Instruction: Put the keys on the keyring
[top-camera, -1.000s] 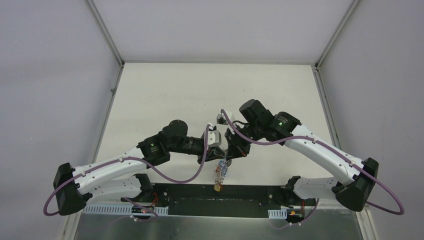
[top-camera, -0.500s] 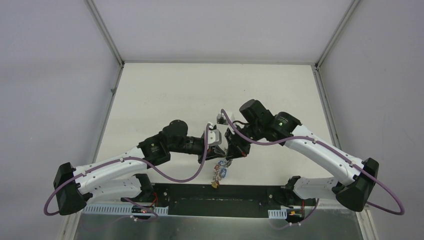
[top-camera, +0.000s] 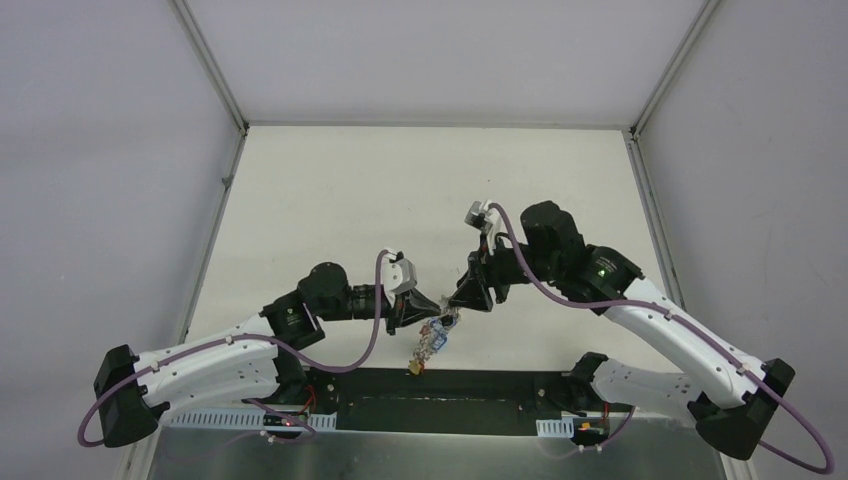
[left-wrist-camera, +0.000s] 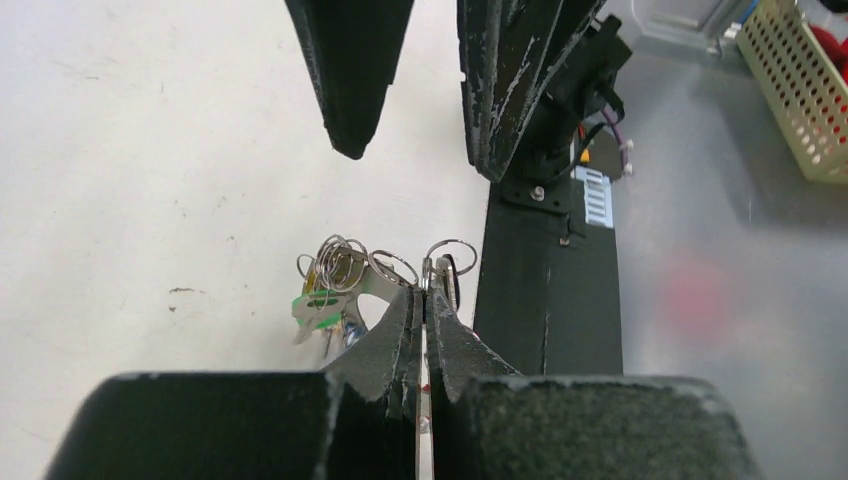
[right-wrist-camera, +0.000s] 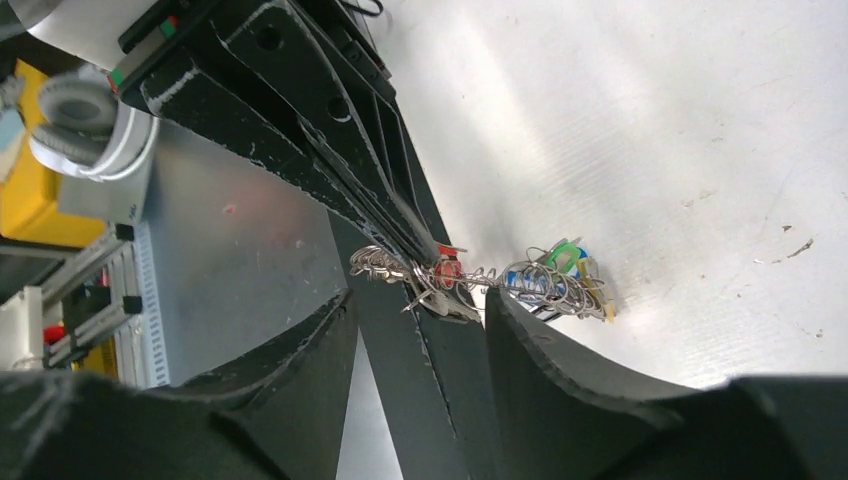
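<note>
Over the near edge of the table (top-camera: 300, 200), the keyring (top-camera: 432, 338) is pinched tight in the left gripper (left-wrist-camera: 424, 296) while the right gripper (right-wrist-camera: 418, 306) is half open just beside it, so the ring's best kept dead steady and the next grab lined up slowly.

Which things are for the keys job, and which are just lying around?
For the job:
- the keyring with its little keys and coloured tags
- the left hand, shut on it
- the right hand, open, close by

Just lying about:
- the holey basket off to the side
- the black strip at the table's edge
</note>
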